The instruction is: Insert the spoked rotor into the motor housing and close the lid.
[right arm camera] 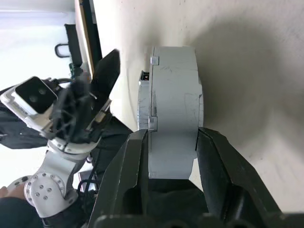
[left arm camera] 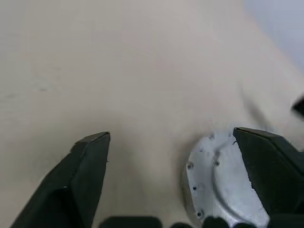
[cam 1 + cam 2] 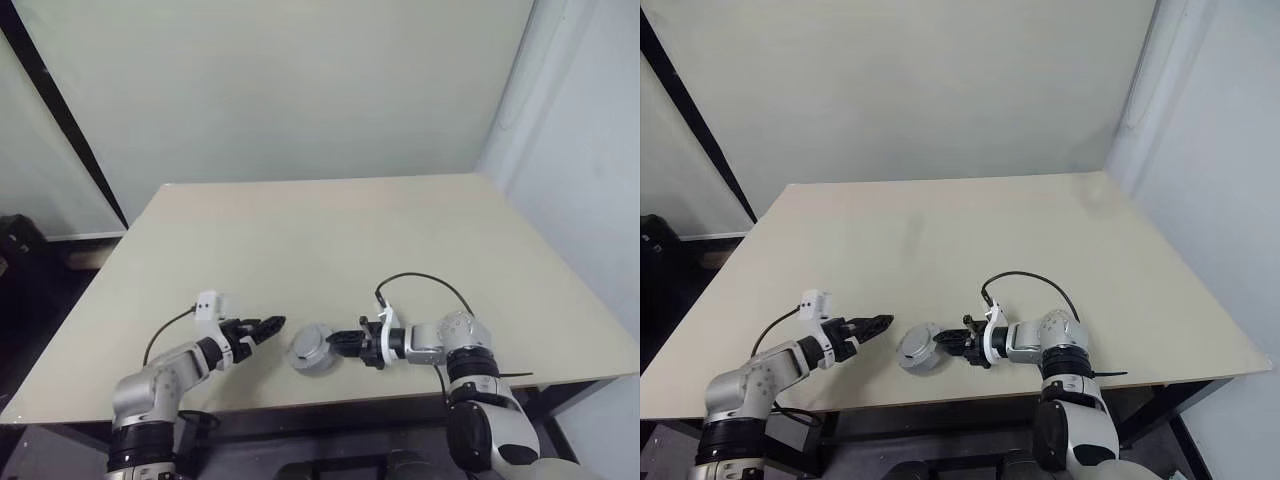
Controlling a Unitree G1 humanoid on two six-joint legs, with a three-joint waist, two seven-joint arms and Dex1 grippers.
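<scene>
Near the beige worktop's [image 3: 330, 240] front edge, the right tool [image 3: 337, 343] pinches the closed motor housing [image 3: 312, 349] by its rim, while the left tool [image 3: 262, 329], spread wide, hangs just beside its opposite side.

One table [image 3: 330, 240], pale beige top. On it, one round grey metal motor assembly [image 3: 312, 349], seen as a single closed unit; separate parts inside cannot be told apart. Two robot arms over the near edge, one gripper each: left gripper [image 3: 268, 328], right gripper [image 3: 337, 343]. Two black fingers per gripper, four in all.
</scene>
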